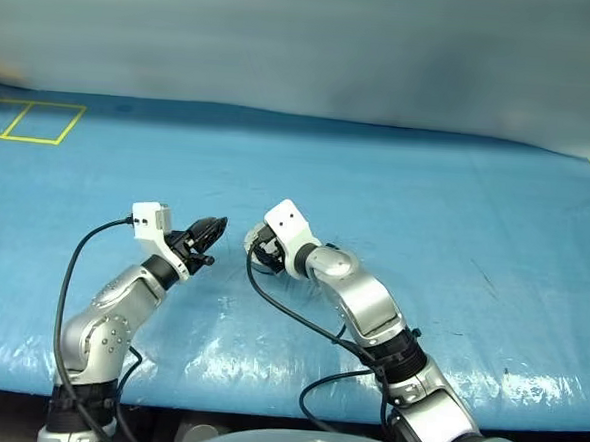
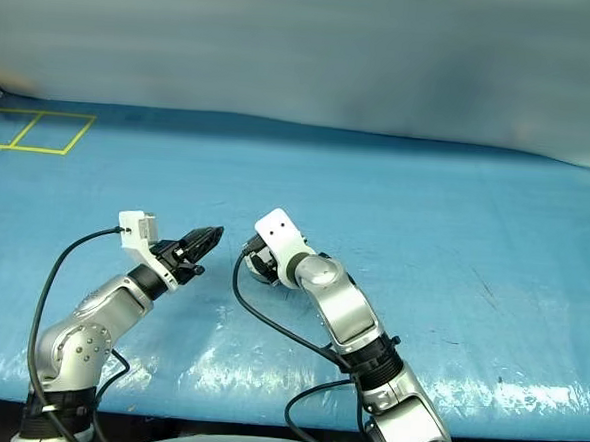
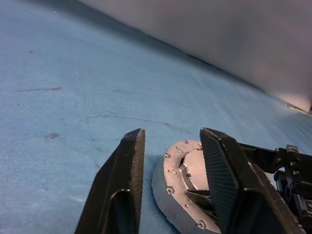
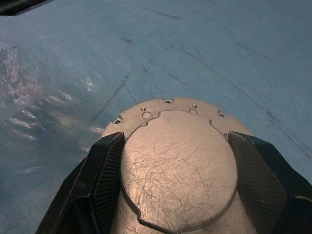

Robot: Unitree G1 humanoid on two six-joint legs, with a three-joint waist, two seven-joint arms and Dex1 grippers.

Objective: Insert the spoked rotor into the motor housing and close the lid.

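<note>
While the right end effector (image 4: 170,195) clamps the round silver-grey metal housing (image 4: 178,170) above the blue worktop (image 1: 455,221), the left end effector (image 3: 170,161), fingers apart and empty, should probably approach slowly.

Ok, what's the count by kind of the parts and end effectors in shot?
End effectors: 2, the left end effector and the right end effector
Motor housing: 1
Lid: 1
Total: 4
</note>
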